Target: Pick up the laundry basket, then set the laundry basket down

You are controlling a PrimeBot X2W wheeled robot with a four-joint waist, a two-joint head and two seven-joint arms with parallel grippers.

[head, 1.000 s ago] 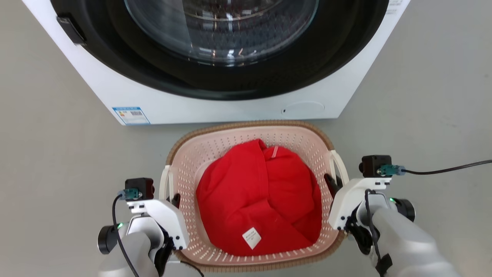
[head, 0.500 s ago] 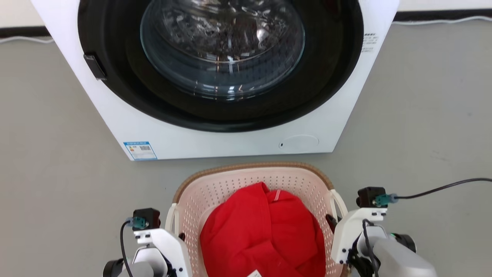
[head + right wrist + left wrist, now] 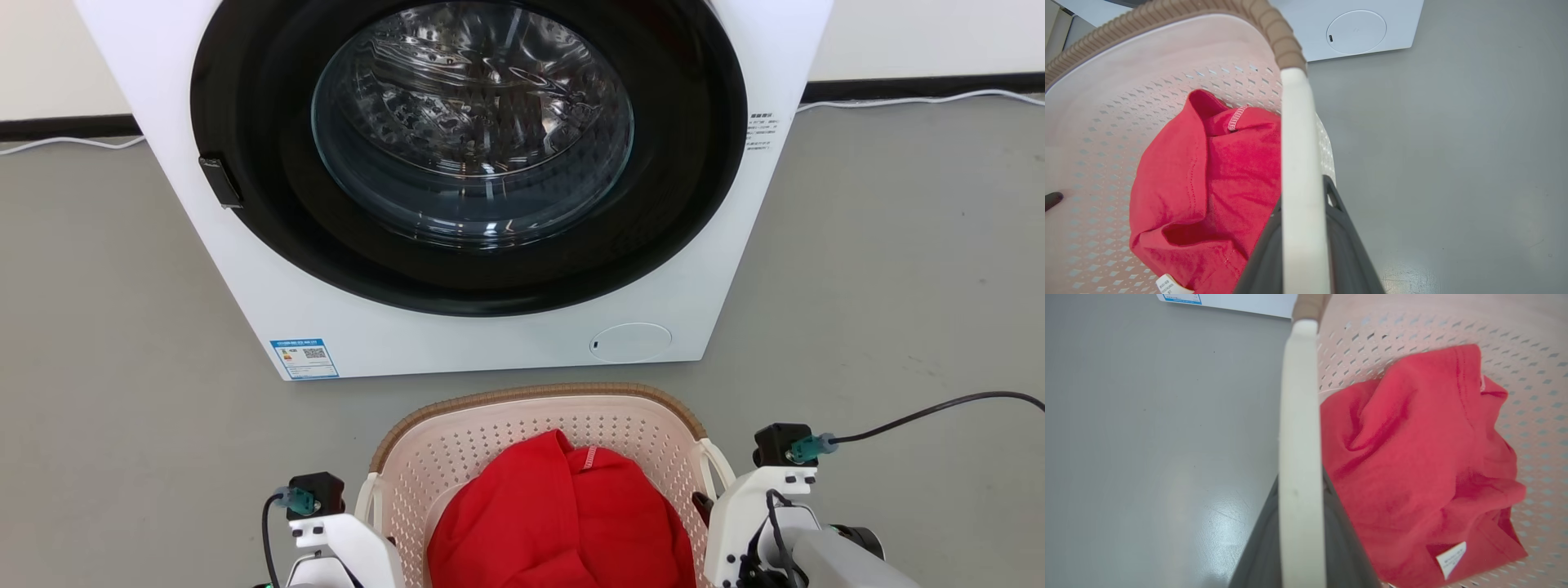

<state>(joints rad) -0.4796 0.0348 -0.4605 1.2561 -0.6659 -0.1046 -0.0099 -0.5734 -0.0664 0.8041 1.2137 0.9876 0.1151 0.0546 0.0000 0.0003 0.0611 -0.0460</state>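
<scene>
The laundry basket (image 3: 539, 398), pale pink and perforated with a brown woven-look rim, sits at the bottom middle of the head view, a red garment (image 3: 563, 514) heaped inside. My left gripper (image 3: 1300, 477) is shut on the basket's white left handle (image 3: 1300, 416), a dark finger on each side of the bar. My right gripper (image 3: 1302, 192) is shut on the white right handle (image 3: 1298, 134) the same way. In the head view both white wrists flank the basket. I cannot tell whether its base touches the floor.
A white front-loading washer (image 3: 490, 343) with its dark round glass door (image 3: 469, 155) shut stands just beyond the basket. Grey floor (image 3: 898, 286) spreads to both sides. A black cable (image 3: 939, 408) trails from my right wrist, and a white cable (image 3: 898, 100) runs along the wall.
The head camera has risen: the washer now shows more fully and smaller, and the basket with both grippers sits lower in the picture. Both grips on the handles are unchanged.
</scene>
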